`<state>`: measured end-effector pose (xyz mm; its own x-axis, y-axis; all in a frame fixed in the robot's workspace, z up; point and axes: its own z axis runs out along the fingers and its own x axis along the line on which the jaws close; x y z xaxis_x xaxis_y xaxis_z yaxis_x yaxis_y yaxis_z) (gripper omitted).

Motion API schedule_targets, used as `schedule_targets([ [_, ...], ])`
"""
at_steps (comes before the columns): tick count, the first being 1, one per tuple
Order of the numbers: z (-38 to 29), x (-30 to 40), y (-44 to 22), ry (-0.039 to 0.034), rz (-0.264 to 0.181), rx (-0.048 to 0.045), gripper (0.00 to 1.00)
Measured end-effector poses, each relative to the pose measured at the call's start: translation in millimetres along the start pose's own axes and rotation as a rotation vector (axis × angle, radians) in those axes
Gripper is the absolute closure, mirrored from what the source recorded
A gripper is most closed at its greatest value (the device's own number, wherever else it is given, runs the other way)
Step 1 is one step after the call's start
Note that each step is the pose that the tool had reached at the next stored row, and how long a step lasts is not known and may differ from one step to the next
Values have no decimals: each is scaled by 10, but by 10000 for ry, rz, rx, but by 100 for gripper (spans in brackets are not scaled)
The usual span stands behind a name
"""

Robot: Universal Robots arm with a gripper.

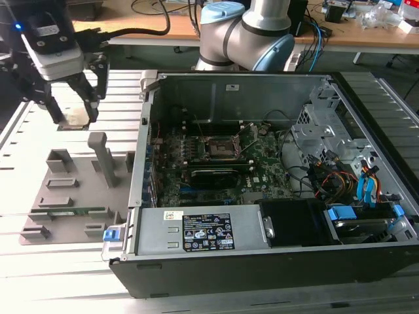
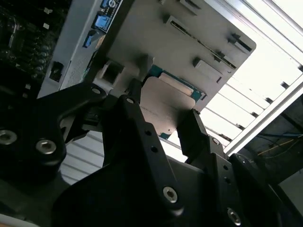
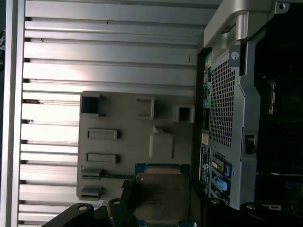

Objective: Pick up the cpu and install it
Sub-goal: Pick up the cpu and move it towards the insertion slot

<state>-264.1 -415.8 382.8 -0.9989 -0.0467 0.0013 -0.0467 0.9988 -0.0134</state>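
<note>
The cpu [image 1: 74, 118] is a small flat square chip with a pale silver-grey top and a green-blue rim. It sits between the two black fingers of my gripper [image 1: 74, 120], which is shut on its edges, at the exterior view's far upper left. The chip hangs just beyond the back edge of the grey holder plate [image 1: 72, 190]. Both wrist views show the cpu [image 2: 165, 106] [image 3: 161, 196] close to the camera, with a finger [image 2: 135, 101] on each side. The dark metal-framed socket [image 1: 221, 148] lies on the motherboard inside the open computer case [image 1: 196, 91], well to the exterior view's right of the gripper.
The grey holder plate [image 3: 123, 123] carries raised posts and slots, with a thin green memory stick [image 1: 78, 210] along its front. The slatted metal table [image 1: 33, 281] runs under everything. The arm's base [image 1: 242, 33] stands behind the case. Cables and drive bays [image 1: 353, 183] fill the case's right part.
</note>
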Motion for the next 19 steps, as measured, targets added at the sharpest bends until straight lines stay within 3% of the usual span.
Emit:
schedule_targets([
  [2, 9, -83, -4, 2, -2, 15, 45],
  [6, 22, -185, -8, 7, 0, 69, 45],
  [8, 34, -336, -13, 7, -2, 79, 45],
  [10, 42, -422, -11, 9, 0, 87, 45],
  [19, 74, -634, -15, 9, 0, 88, 45],
])
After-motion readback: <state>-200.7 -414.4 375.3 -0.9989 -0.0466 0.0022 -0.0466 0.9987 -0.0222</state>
